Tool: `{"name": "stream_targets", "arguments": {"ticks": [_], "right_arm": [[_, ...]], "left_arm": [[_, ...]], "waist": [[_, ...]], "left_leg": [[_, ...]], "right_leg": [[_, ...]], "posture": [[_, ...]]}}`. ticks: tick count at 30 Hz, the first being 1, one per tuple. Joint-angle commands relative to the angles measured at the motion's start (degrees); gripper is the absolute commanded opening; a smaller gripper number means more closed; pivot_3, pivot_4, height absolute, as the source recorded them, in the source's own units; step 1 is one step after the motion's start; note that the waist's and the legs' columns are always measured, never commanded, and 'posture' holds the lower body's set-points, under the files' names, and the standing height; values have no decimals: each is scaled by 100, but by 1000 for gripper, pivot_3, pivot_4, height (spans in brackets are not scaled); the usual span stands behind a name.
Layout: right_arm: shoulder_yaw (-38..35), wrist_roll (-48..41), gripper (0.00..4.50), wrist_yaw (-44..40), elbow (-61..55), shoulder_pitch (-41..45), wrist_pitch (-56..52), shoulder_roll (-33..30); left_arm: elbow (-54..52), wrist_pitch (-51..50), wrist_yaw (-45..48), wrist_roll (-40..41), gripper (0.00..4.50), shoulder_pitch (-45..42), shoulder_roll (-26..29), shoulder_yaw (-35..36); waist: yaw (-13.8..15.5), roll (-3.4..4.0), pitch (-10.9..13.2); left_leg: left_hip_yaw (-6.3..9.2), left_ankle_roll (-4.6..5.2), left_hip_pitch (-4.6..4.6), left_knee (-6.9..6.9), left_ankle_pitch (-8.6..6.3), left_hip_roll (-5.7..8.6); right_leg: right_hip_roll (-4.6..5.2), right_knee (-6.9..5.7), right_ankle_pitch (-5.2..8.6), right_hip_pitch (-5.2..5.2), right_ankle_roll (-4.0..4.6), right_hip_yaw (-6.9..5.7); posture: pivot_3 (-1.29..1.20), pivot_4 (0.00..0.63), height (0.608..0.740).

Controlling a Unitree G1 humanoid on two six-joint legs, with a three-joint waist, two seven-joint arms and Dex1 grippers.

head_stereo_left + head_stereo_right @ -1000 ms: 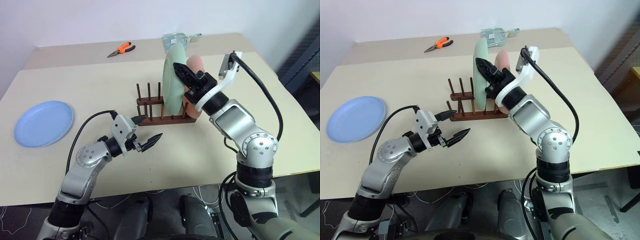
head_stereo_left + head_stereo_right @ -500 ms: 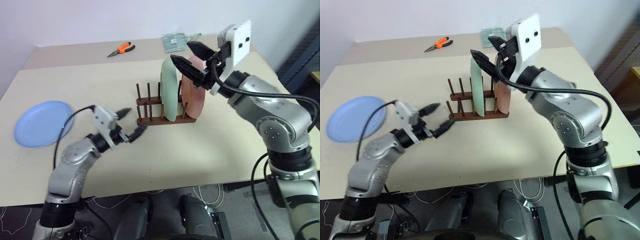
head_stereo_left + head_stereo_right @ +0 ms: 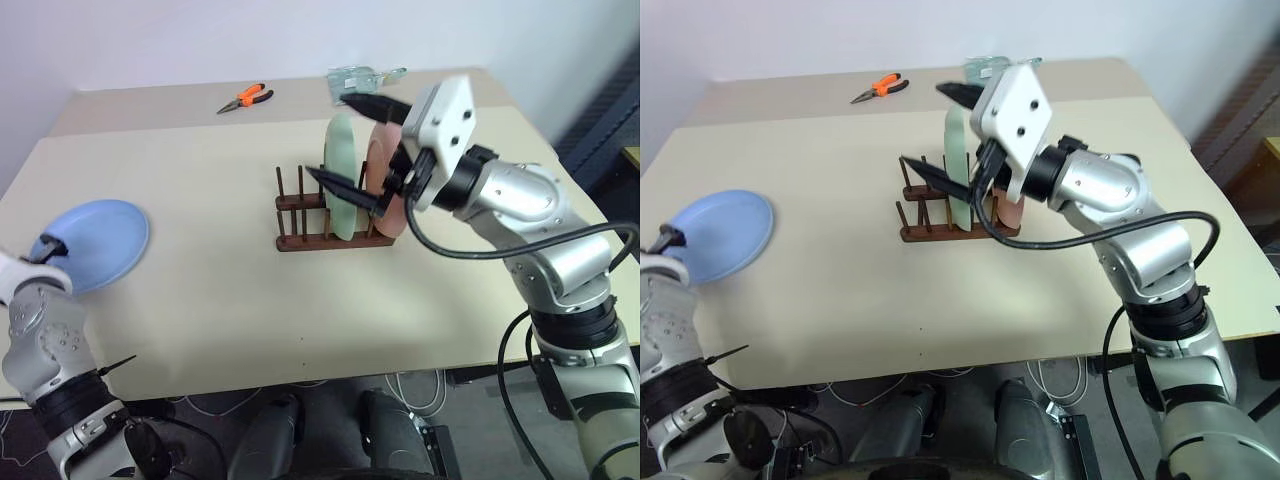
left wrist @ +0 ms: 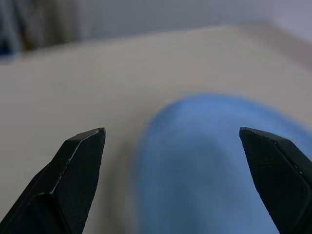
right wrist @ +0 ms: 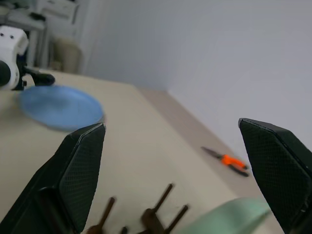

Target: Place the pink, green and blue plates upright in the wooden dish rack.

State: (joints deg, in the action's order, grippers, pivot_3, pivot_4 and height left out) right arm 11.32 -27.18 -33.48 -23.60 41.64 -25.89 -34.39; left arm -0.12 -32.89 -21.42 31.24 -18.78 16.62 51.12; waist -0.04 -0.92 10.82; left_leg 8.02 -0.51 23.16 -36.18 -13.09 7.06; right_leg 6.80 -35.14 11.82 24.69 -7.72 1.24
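Note:
The light blue plate [image 3: 100, 240] lies flat at the table's left side. My left gripper [image 4: 170, 131] is open at that plate's near-left rim [image 3: 48, 247], with the plate ahead between its spread fingers. The green plate [image 3: 343, 195] and the pink plate [image 3: 392, 210] stand upright side by side at the right end of the wooden dish rack [image 3: 298, 240]. My right gripper [image 3: 327, 135] is open in the air just above and in front of the green plate, holding nothing. In the right wrist view I see the rack pegs [image 5: 161, 207] and the blue plate [image 5: 61, 105].
Orange-handled pliers [image 3: 244, 97] and a clear dustpan [image 3: 355, 78] lie on the far strip of the table. Several free pegs stand at the rack's left end. Bare tabletop stretches between the blue plate and the rack.
My right gripper let go of the green plate, opened wide and rolled; the plate now stands in the rack. My left arm swung left to the blue plate.

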Motion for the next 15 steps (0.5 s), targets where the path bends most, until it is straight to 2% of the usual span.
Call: {"name": "stream_targets", "arguments": {"ticks": [1,4,11,13,15], "right_arm": [[-81,173,4442,-114,-187,11,117,122],[-116,318,4500,-129,-177,-14,142,217],[-187,373,4500,-197,-194,-65,-21,310],[-200,381,4500,-213,-202,-47,-51,320],[-61,615,4500,-244,-249,55,103,313]], "left_arm": [[-185,-424,-410,740,4500,-155,-86,445],[-209,-637,-470,1215,3648,-204,-204,504],[-194,-735,-314,1753,21,-301,-134,260],[-217,-703,-176,1731,21,-307,-61,83],[-837,-384,661,1437,21,-377,128,-775]], "waist": [[48,-11,3],[75,-13,0],[64,-19,-3],[60,-18,-3],[64,-23,0]], "left_leg": [[0,-1,0,-1,0,0],[-1,-3,-2,-1,1,0],[-2,-5,-2,0,2,0],[-2,-6,-3,1,2,0],[-2,-8,-3,2,3,-1]], "right_leg": [[0,0,0,0,0,0],[0,0,-1,-2,0,0],[-1,0,-1,-1,1,0],[-1,-1,-1,-1,1,0],[-2,-1,-1,0,2,0]], "posture": [[0,150,739],[0,150,739],[0,150,739],[0,150,739],[0,150,739]]}}
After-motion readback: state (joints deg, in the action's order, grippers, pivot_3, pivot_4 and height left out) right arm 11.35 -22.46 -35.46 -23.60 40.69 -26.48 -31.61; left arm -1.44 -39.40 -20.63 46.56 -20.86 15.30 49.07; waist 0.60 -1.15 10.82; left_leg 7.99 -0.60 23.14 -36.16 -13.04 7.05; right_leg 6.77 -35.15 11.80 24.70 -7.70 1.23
